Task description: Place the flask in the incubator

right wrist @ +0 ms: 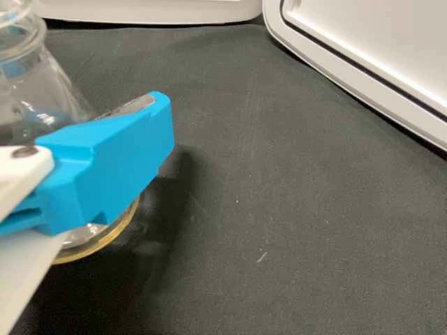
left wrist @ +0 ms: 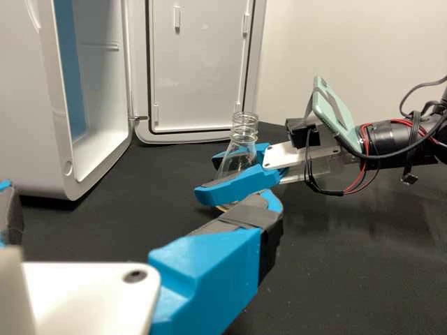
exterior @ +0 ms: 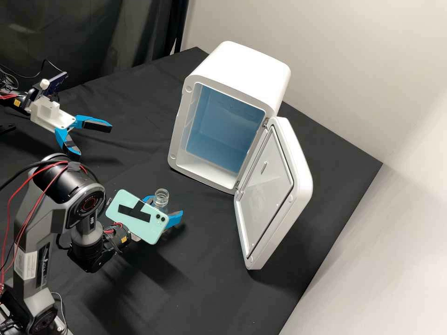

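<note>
Your right gripper [exterior: 163, 208] closed on flask [exterior: 161, 197], flask standing on counter [exterior: 209, 279], lower centre-left. Left gripper [exterior: 93, 138] wide, empty, upper left. Incubator [exterior: 233, 79] open; lift and placing left.

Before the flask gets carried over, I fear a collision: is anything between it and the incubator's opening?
Nothing visible is. Bare bench lies between the flask and the open incubator; its door is swung aside.
</note>
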`<move>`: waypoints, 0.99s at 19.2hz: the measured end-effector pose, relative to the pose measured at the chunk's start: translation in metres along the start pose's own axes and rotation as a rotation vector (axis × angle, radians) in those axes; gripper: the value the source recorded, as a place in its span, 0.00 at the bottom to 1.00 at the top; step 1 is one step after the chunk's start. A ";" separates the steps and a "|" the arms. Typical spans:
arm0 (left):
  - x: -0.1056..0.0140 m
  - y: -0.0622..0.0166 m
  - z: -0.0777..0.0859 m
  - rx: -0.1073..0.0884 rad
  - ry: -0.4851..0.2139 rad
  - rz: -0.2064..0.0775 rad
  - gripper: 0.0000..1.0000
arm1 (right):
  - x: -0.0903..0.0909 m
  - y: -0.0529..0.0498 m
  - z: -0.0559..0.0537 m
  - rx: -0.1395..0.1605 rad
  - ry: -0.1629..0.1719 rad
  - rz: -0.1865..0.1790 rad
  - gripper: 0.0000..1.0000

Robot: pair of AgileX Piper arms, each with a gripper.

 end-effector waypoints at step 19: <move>0.001 -0.0006 0.002 -0.007 -0.009 -0.003 1.00 | -0.030 0.058 0.009 0.150 0.054 0.227 0.00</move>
